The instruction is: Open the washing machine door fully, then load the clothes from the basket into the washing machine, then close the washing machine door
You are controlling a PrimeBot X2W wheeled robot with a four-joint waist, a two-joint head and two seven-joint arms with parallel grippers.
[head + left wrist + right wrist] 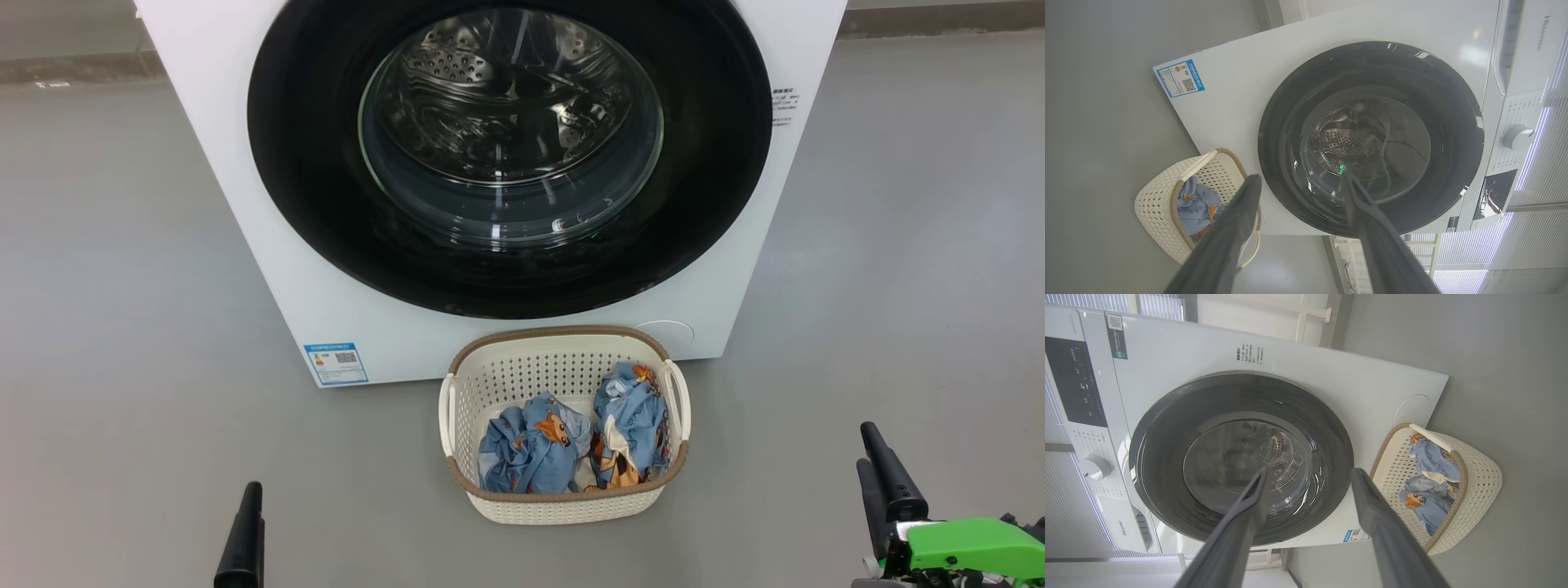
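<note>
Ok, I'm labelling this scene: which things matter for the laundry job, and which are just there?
Job: washing machine door, washing machine, basket, clothes.
Just there: blue label sticker, control dial.

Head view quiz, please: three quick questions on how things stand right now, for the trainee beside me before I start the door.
1. True or false: the washing machine door is shut.
2. Where are the clothes? A: in the drum. B: in the basket. C: on the floor.
3. Fill in: the left tool and the right tool both have their fingers ____ and hold nothing.
Key: 1 true; 2 B; 3 open.
</note>
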